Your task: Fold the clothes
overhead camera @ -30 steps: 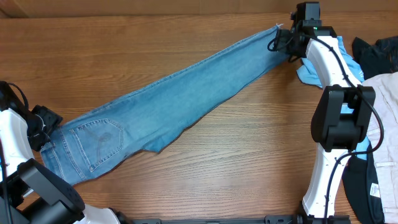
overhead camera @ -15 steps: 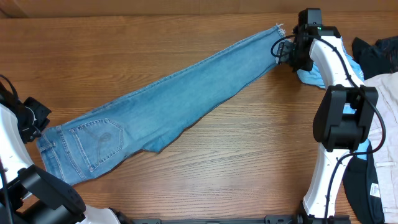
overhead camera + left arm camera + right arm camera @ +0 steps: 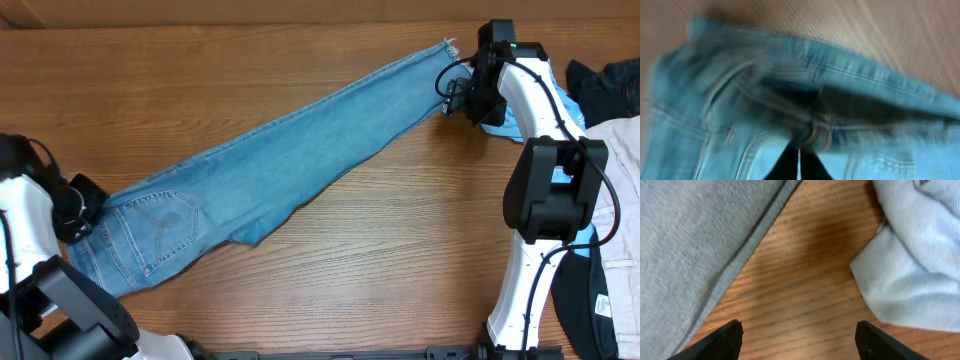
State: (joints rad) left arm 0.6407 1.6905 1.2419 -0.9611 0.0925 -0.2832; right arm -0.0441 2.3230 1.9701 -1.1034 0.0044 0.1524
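The light-blue jeans lie flat in a long diagonal, waist at the lower left and hem at the upper right. My left gripper sits at the waistband edge. In the blurred left wrist view its fingers are pressed together, with a fold of the denim bunched at their tips. My right gripper hovers just right of the hem, open. In the right wrist view the right gripper has only bare wood between its fingertips, with the jeans leg off to the left.
A pale-blue garment lies just right of the right gripper, partly under the right arm. A dark garment and a light beige one are piled at the table's right edge.
The left gripper went from open to shut, swung left off the jeans and came back onto the waistband. The right gripper slid slightly down from the hem corner and opened a little wider.
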